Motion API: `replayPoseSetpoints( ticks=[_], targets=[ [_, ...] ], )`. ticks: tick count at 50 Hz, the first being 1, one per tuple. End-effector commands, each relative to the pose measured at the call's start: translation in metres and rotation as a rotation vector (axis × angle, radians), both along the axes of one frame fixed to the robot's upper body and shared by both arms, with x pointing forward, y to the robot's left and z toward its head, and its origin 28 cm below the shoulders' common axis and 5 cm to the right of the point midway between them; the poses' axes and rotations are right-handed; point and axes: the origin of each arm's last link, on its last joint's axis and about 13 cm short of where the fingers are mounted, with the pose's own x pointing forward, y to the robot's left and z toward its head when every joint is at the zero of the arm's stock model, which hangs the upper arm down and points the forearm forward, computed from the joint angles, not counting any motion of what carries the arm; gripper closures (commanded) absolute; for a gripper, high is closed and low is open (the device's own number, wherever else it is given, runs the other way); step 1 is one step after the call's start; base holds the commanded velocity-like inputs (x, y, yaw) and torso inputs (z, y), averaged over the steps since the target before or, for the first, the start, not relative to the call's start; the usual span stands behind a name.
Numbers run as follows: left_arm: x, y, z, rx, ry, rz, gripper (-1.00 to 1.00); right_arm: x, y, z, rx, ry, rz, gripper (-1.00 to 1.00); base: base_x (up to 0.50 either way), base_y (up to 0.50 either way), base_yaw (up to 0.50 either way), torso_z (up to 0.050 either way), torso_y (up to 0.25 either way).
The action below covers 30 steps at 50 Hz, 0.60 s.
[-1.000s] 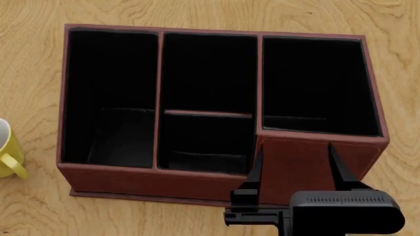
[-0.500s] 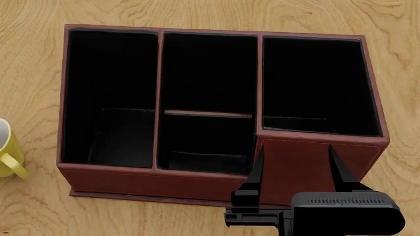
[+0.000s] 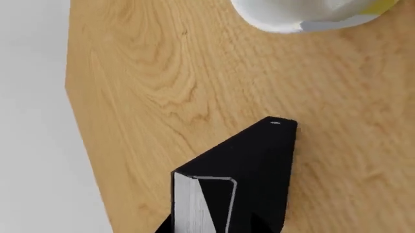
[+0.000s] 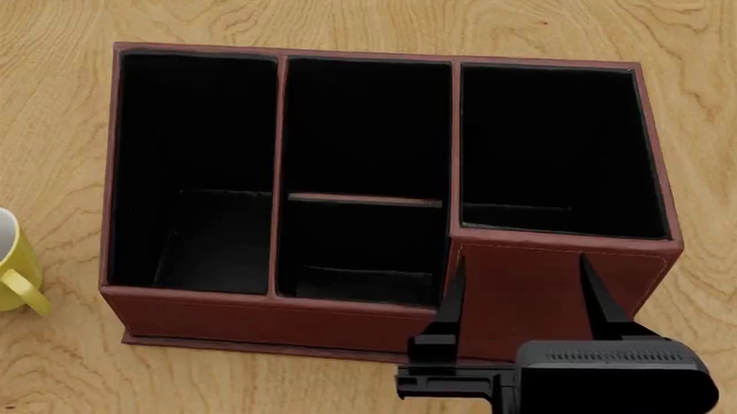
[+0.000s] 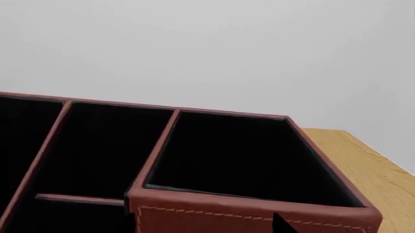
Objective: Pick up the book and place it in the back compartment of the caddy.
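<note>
In the left wrist view the book, black-covered with a white page edge, sticks out from my left gripper, which is shut on it above the wooden table. Neither one shows in the head view. The caddy is a reddish-brown box, black inside. Its front middle compartment is the small middle section on my side of a low crossbar. My right gripper is open, its fingers straddling the caddy's closed front-right block.
A yellow mug stands on the table left of the caddy, and its white inside shows beyond the book. The table edge runs close beside the book. Long side sections flank the middle column.
My right gripper has drifted a few pixels toward me and to the right. The caddy and the mug have not moved.
</note>
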Motion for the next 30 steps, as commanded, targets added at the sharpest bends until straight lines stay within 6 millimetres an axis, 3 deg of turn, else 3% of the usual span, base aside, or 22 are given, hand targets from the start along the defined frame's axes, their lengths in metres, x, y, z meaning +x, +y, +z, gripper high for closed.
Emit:
replayPoseSetpoints(
  ticks=[1, 30],
  targets=[
    [0.002, -0.005, 0.03, 0.09, -0.132, -0.024, 1.0, -0.001, -0.002, -0.001, 0.007, -0.003, -0.003, -1.0, 0.0, 0.0, 0.0, 0.0, 0.0],
    [-0.015, -0.017, 0.066, 0.106, -0.231, -0.119, 1.0, 0.0, -0.001, -0.002, 0.017, -0.001, 0.005, -1.0, 0.0, 0.0, 0.0, 0.0, 0.0]
  ],
)
